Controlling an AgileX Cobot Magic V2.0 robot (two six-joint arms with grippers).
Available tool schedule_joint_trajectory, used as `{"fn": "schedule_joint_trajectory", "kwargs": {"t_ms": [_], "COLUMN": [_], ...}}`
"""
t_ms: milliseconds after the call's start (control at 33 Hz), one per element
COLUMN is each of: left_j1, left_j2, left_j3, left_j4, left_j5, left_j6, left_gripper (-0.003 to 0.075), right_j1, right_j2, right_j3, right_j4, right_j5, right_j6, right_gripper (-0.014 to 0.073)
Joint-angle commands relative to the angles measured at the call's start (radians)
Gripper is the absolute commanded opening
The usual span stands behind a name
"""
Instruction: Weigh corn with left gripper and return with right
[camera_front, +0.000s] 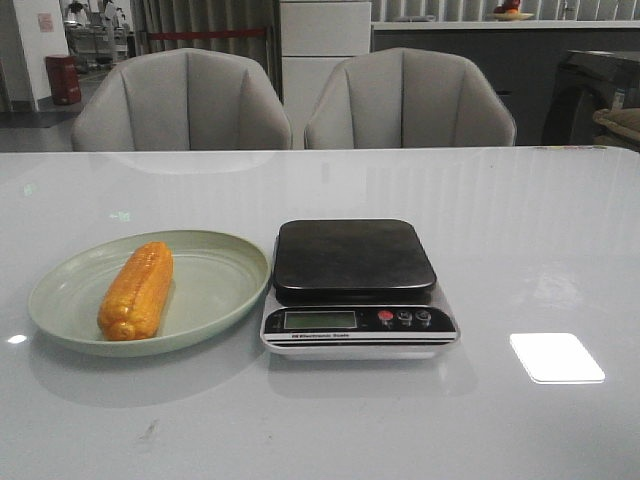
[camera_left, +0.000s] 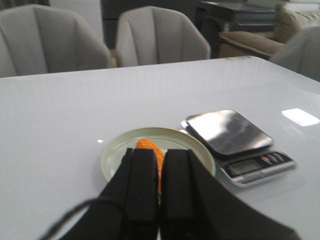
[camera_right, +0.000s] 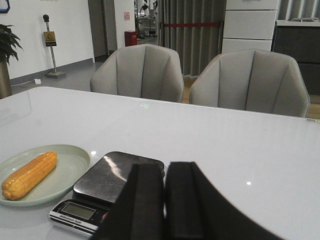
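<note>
Corn (camera_front: 137, 290): 1 cob, lying lengthwise on green plate (camera_front: 215, 300), left of centre. Scale (camera_front: 355, 285) just right of plate, rims nearly touching. Table (camera_front: 540, 250) open right and front. 2 chairs (camera_front: 180, 100) behind. Left gripper (camera_left: 159, 200) fingers slightly apart; right gripper (camera_right: 164, 205) same.

front view low over table, wrists raised, all sharing scale (camera_front: 358, 285)

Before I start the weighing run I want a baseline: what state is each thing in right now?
corn: lying on its side in the green plate, untouched
green plate: flat on the table, left of the scale
scale: platform bare, display showing no readable figures
left gripper: slightly open, holding nothing
right gripper: slightly open, holding nothing
</note>
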Motion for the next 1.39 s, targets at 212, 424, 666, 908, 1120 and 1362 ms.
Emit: {"fn": "schedule_joint_trajectory", "kwargs": {"t_ms": [212, 424, 666, 908, 1120, 1362], "left_j1": [0.257, 0.338, 0.361, 0.361, 0.361, 0.361], "left_j2": [-0.021, -0.021, -0.021, -0.021, -0.021, -0.021], "left_j3": [0.143, 0.260, 0.286, 0.286, 0.286, 0.286], "left_j4": [-0.009, -0.010, -0.010, -0.010, -0.010, -0.010], "left_j5": [-0.202, -0.431, -0.490, -0.491, -0.491, -0.491], "left_j6": [-0.002, -0.006, -0.006, -0.006, -0.006, -0.006], "left_gripper": [0.0114, 0.0114, 0.0114, 0.0114, 0.0114, 0.0114], "right_j1": [0.002, 0.002, 0.002, 0.002, 0.002, 0.002], "right_j2": [0.012, 0.012, 0.012, 0.012, 0.012, 0.012], "right_j3": [-0.026, -0.026, -0.026, -0.026, -0.026, -0.026], "right_j4": [0.006, 0.006, 0.006, 0.006, 0.006, 0.006], "right_j5": [-0.076, -0.076, -0.076, -0.076, -0.076, -0.076], "right_j6": [-0.009, -0.009, -0.009, -0.009, -0.009, -0.009], "right_gripper": [0.0165, 0.0165, 0.0165, 0.0165, 0.0165, 0.0165]}}
